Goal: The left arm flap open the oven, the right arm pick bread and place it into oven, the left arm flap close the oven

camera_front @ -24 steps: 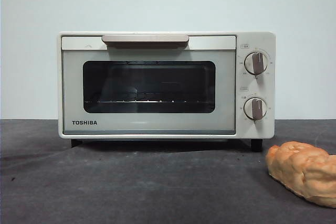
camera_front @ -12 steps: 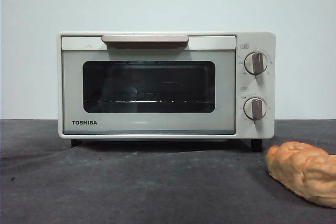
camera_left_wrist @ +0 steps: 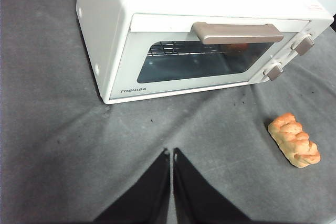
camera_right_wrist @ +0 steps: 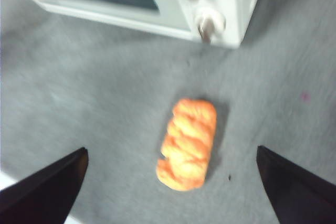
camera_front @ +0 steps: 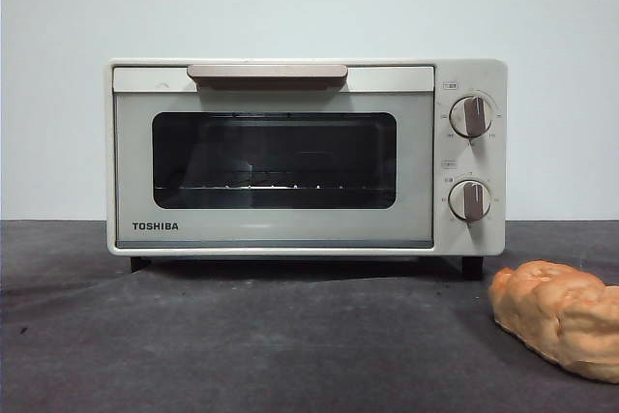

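The oven [camera_front: 306, 157] stands with its door shut, so the opening step has not begun. Left gripper [camera_left_wrist: 171, 153], jaws pressed together, hangs well before the oven. Right gripper [camera_right_wrist: 171, 153], jaws spread wide, hovers above the bread [camera_right_wrist: 187, 142], which lies before the oven's knob side. The next move calls for the right gripper to grasp the bread.

I see a dark grey bench [camera_front: 242, 345] with a slightly wrinkled, cloth-like top. The cream oven [camera_front: 306, 157] stands on it on short black feet, door shut. The bread [camera_front: 561, 316] lies directly on the bench, near the oven's knob side, apart from it.
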Tool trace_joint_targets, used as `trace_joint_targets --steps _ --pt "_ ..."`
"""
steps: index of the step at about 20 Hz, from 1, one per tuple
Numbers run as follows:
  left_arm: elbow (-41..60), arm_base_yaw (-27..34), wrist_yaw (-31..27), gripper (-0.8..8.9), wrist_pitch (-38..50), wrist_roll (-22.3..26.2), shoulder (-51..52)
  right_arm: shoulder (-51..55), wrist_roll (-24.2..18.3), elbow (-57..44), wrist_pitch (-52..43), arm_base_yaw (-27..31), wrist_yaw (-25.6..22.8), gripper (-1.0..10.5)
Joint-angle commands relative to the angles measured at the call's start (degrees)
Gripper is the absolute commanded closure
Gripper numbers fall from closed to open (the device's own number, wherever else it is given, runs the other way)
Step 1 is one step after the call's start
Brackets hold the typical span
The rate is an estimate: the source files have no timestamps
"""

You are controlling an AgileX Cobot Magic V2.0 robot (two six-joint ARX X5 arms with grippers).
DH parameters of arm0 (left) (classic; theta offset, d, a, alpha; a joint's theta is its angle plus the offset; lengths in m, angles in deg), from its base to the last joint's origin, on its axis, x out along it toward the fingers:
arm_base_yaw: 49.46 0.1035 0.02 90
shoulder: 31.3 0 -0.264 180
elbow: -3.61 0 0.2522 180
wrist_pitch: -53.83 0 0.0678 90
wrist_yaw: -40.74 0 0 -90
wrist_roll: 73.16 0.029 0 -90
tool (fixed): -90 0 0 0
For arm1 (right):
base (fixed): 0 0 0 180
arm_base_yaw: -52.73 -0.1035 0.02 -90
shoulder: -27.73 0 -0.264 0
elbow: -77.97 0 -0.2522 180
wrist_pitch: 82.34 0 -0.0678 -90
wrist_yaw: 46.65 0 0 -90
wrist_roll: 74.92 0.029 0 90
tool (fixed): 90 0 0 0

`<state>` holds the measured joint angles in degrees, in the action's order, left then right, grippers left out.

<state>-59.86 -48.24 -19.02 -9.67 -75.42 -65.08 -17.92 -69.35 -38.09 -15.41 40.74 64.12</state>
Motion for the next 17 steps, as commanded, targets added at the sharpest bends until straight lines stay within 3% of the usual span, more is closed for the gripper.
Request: trace_joint_targets --steps 1,9,14,17 --pt "-1.1 -0.1 0.3 7.97 0.4 0.7 -0.3 -1.6 4.2 -3.3 -4.0 -3.0 -1.6 4.3" --pt "-1.1 -0.1 0.3 7.97 0.4 0.7 -0.3 -10.5 13.0 -16.1 -21.5 -16.2 -13.4 4.3" --pt "-1.1 -0.1 0.3 7.97 0.3 0.7 -0.3 -19.7 14.9 -16.3 -27.8 -21.8 -23.5 4.3" --pt "-1.1 -0.1 0.3 7.97 0.0 0.7 -0.3 -24.3 15.1 -16.3 -30.6 -22.8 -26.1 4.4"
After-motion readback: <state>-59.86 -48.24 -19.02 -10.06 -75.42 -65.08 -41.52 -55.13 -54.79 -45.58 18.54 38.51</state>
